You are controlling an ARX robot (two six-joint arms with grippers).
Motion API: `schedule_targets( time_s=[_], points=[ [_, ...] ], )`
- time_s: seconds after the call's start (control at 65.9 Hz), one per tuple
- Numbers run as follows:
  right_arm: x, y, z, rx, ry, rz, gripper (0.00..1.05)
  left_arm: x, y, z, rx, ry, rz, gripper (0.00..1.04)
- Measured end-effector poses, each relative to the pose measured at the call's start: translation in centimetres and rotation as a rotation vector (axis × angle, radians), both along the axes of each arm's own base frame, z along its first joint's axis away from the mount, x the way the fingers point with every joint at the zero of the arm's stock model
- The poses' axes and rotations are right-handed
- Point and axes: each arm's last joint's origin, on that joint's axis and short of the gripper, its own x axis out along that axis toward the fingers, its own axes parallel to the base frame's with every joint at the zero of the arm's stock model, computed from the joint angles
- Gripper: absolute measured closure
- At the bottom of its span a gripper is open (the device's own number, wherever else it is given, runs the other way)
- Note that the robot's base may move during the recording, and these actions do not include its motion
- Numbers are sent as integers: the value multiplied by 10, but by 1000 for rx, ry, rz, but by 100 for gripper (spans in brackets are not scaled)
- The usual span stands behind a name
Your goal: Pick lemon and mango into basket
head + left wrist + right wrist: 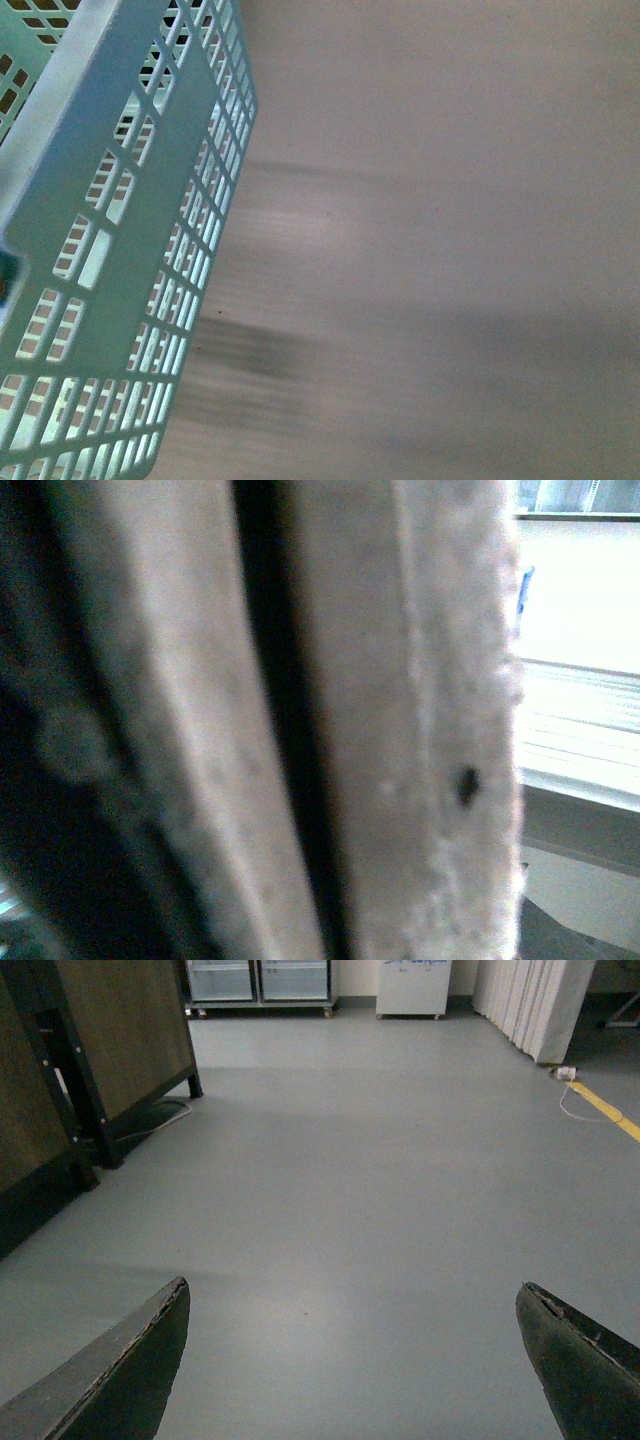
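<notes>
The light aqua basket [110,250] fills the left of the front view, seen very close; only its slotted wall and rim show. No lemon or mango is in view in any frame. My right gripper [350,1305] is open and empty, its two dark fingertips [140,1360] wide apart over bare grey floor. My left gripper is not in view; the left wrist view shows mostly a blurred pale surface [400,730] very close to the camera.
A blurred grey surface [430,250] lies right of the basket. In the right wrist view, a dark wooden table with black legs [90,1070] stands to one side, a white cabinet [412,988] and folded white panels [530,1005] at the far end, a yellow floor line [605,1110].
</notes>
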Motion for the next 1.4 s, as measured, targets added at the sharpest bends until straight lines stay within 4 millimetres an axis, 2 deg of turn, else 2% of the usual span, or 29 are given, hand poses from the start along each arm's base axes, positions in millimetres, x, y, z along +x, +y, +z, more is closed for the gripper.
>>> schedule_targets(
  time_s=[1.397],
  points=[
    [0,0,0,0,0,0,9,0,0,0,0,3,0,77]
  ],
)
